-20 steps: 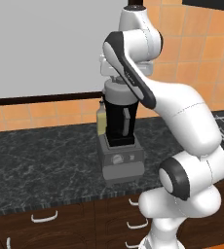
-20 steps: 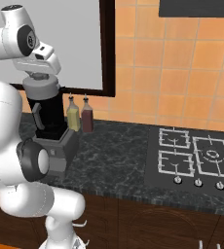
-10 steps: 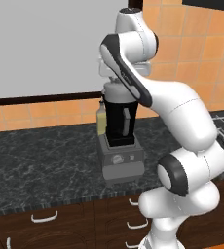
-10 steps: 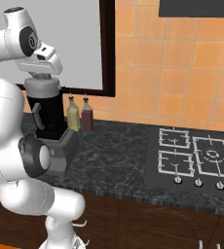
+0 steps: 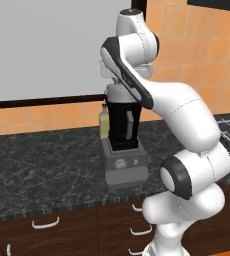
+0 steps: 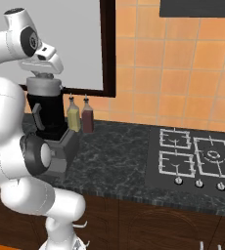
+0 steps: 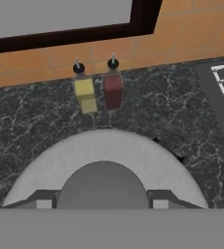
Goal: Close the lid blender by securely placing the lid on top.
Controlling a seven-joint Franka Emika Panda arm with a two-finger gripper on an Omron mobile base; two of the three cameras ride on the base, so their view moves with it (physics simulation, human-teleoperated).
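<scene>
The small round light-grey lid (image 7: 104,160) with its raised central knob lies directly below the jaws, seated flat on the tall black jar of the grey boxy blender (image 6: 48,117), which stands on the dark speckled worktop (image 5: 42,160). In the hand view the 2 dark fingertips of the gripper (image 7: 103,200) flank the knob on either side, close to it. Whether they are pinching it or standing just clear cannot be told.

The lid looks like a stiff, light moulded piece, smooth and probably a little slippery. The knob is the natural place to take hold, with a centred pinch so the disc does not tip. It appears sturdy enough for firm downward pressure.

The lid faces upward, knob toward the jaws, its flat face level with the jar rim. The blender's long axis runs vertically, in line with the hand above it.

Beyond the jaws, against the orange tiled wall, stand a pale yellow bottle (image 7: 85,95) and a dark red bottle (image 7: 113,90), side by side.
</scene>
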